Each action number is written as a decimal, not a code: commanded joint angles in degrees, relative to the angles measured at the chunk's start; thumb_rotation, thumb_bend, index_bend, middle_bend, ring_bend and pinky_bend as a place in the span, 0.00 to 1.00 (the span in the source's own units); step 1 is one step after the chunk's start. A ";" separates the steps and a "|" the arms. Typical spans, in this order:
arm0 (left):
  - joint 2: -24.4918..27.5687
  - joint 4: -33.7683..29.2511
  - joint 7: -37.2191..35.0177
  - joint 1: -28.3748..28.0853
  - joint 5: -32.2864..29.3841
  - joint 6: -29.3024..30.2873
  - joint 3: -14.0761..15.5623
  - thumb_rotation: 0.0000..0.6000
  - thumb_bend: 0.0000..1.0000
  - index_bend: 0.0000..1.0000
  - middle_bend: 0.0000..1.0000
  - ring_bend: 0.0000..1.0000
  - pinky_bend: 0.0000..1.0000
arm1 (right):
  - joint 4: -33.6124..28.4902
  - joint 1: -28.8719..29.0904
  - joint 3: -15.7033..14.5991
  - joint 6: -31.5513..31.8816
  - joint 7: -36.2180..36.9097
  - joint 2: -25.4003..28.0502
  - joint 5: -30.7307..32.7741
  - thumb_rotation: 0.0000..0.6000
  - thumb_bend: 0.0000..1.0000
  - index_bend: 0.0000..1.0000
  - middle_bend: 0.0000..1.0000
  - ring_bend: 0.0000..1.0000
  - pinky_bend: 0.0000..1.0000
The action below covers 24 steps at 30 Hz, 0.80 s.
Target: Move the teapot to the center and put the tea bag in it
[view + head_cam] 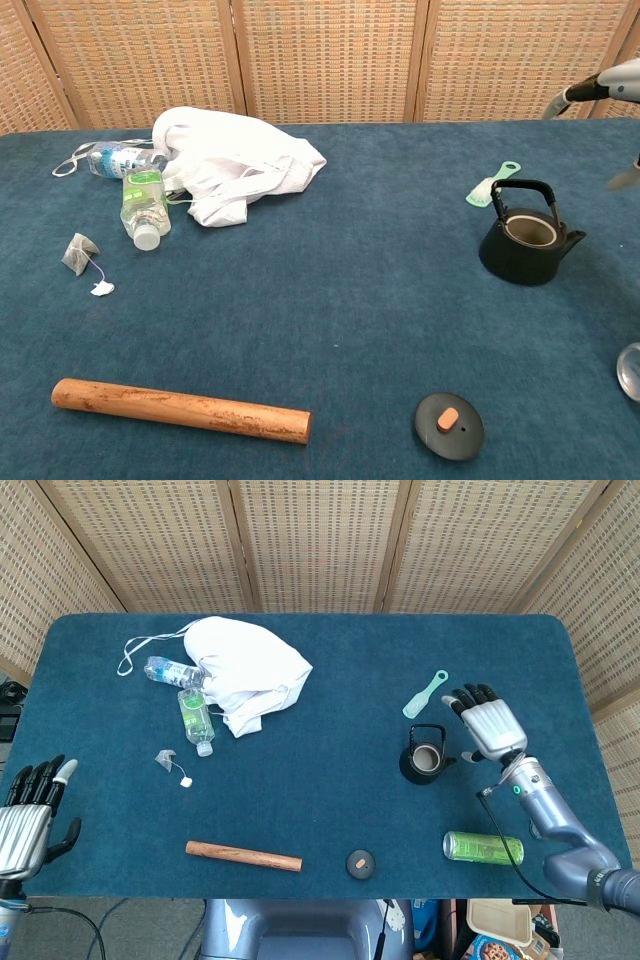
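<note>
The left robot hand [28,815] waits at the near left corner of the desk [330,810], fingers spread and holding nothing, probably kept there because the tea bag [78,252] lies closest to that side. The tea bag rests on the blue cloth well to the left, its string and tag trailing toward the near edge. Just beyond it lies a small plastic bottle [142,205] on its side, next to a second bottle [112,158] and a crumpled white cloth bag [235,160] at the far left. A wooden rolling pin [180,410] lies along the near edge. Farther right, the teapot lid [449,425] sits flat near the front edge, already off, which leaves the pot's mouth open for the tea bag. The black teapot [530,240] stands upright on the desk, right of the middle, handle raised and free; judging by this, it has some way to go to the center. A small green brush [492,186] lies just behind it. A green can [483,847] lies on its side near the right front. The right robot hand [487,723] hovers to the right of the teapot, apart from it, fingers open and empty.
</note>
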 commanded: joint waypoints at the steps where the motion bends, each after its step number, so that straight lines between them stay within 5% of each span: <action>1: -0.05 0.05 0.02 0.00 -0.01 -0.02 0.04 1.00 0.46 0.04 0.00 0.04 0.00 | -1.34 0.86 0.21 -2.19 0.89 1.23 1.08 0.97 0.32 0.22 0.28 0.21 0.20; 8: 0.08 0.01 0.01 0.19 0.00 0.25 0.15 1.00 0.46 0.04 0.00 0.04 0.00 | -1.72 2.75 0.53 -5.96 2.48 1.84 2.31 0.96 0.40 0.23 0.29 0.29 0.23; 13: 0.24 -0.05 0.10 0.49 0.04 0.55 0.37 1.00 0.46 0.04 0.00 0.04 0.00 | -0.63 5.55 0.80 -11.14 3.79 1.36 4.02 0.65 0.47 0.25 0.29 0.32 0.23; 24: 0.32 -0.13 0.20 0.63 -0.12 0.63 0.43 1.00 0.46 0.04 0.00 0.04 0.00 | 2.18 9.92 0.22 -17.85 4.61 -0.24 7.01 0.32 0.51 0.26 0.29 0.34 0.24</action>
